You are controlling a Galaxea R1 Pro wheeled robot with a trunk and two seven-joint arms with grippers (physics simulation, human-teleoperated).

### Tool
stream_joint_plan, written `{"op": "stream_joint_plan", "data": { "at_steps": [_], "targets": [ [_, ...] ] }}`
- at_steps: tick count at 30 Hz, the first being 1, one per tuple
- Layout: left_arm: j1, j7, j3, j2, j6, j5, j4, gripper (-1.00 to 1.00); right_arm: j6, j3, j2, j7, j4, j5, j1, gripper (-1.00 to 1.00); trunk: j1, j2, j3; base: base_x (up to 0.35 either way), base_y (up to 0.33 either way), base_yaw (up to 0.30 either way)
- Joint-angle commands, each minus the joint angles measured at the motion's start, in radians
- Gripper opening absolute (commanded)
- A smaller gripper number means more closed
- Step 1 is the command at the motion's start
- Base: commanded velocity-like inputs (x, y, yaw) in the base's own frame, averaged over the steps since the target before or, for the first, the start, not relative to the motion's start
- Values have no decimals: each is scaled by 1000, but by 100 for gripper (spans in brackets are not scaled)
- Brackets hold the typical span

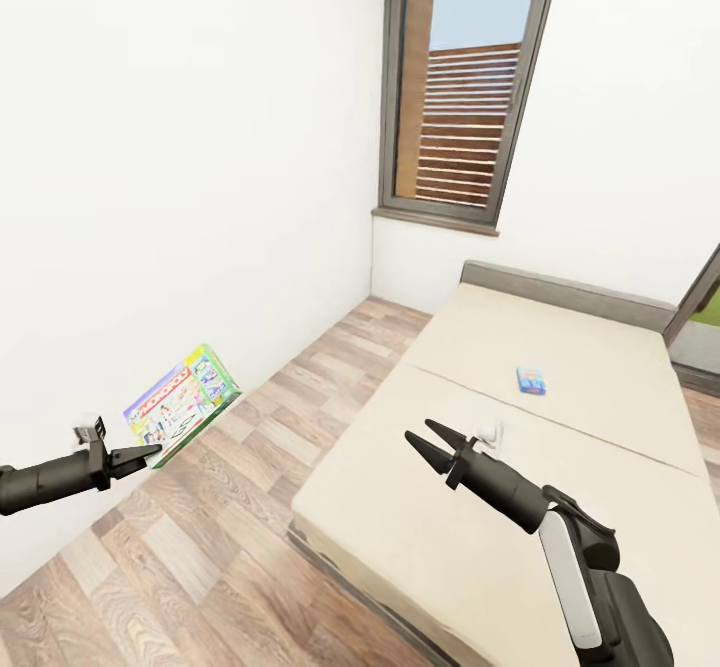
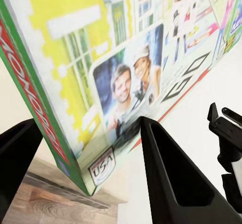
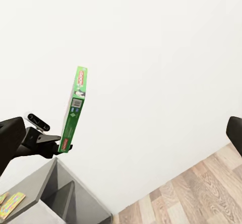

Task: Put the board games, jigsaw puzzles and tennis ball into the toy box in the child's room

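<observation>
My left gripper [image 1: 143,457] is shut on the lower edge of a green and yellow Monopoly board game box [image 1: 183,402], holding it in the air beside the white wall, tilted. In the left wrist view the box [image 2: 116,68] sits between the two dark fingers [image 2: 171,178]. The right wrist view shows the same box [image 3: 74,110] edge-on. My right gripper [image 1: 428,443] hangs open over the near part of the bed [image 1: 420,507], with nothing in it. A small blue box [image 1: 531,379], seemingly another game, lies flat on the bed further back.
A grey piece of furniture [image 3: 60,196] with a colourful flat item [image 3: 11,205] on it shows in the right wrist view. A wood floor strip [image 1: 230,507] runs between wall and bed. A window [image 1: 460,87] is at the back. A small white object [image 1: 488,433] lies on the bed.
</observation>
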Motion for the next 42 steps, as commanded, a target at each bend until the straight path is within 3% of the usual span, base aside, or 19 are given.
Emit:
{"op": "stream_joint_plan", "data": {
  "at_steps": [1,14,17,22,26,34,37,42],
  "targets": [
    [-1,-4,0,0,9,-2,0,-100,8,-2,1,2,0,-5,-1,100,0,-2,0,0,0,109],
    [-1,-4,0,0,9,-2,0,-100,2,0,2,1,2,-3,-1,100,0,-2,20,14,0,109],
    [-1,-4,0,0,9,-2,0,-100,2,0,2,1,3,14,-1,100,0,-2,25,113,-48,109],
    [-1,-4,0,0,9,-2,0,-100,0,0,3,-8,3,81,-1,100,0,-2,32,155,-163,127],
    [-1,-4,0,0,8,-2,0,-100,2,15,4,-110,1,98,-1,100,0,-2,39,57,-72,157],
    [-1,-4,1,1,8,-3,0,-100,6,213,4,-516,-7,100,-1,100,0,-2,51,6,-8,163],
    [-1,-4,1,1,8,-3,0,-100,10,257,5,-578,-9,100,-1,100,0,-2,56,0,43,164],
    [-1,-4,3,2,7,-3,0,-100,17,272,5,-627,-8,99,-1,100,0,-2,63,0,21,165]
  ]
}}
